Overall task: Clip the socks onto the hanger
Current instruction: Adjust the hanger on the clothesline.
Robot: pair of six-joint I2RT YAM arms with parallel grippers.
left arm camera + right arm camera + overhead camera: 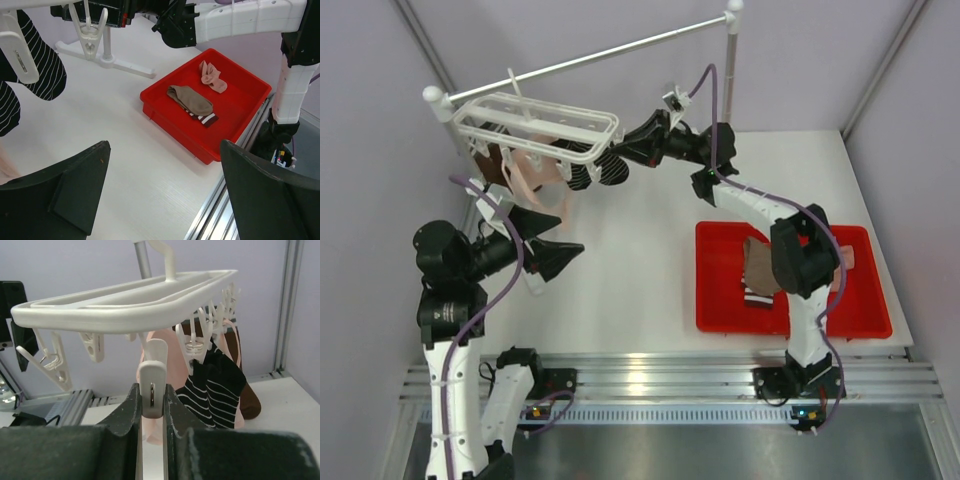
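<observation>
Between the fingers of the right claw (151, 402), a white clip (152, 371) on the hanger (125, 307) is pinched, jaws squeezed almost together on it! Just beyond that claw, striped socks (216, 387) dangle from other clips. The left claw (162, 150) gapes wide, holding nothing. Ahead of it sits a tray (172, 134), a brown sock (192, 102) and a pink sock (211, 77) lying inside.

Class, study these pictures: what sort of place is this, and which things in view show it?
Likely a robot lab cell, not a laundry room: plain walls box in a white table, and the left arm and right arm are bolted to an aluminium rail.
</observation>
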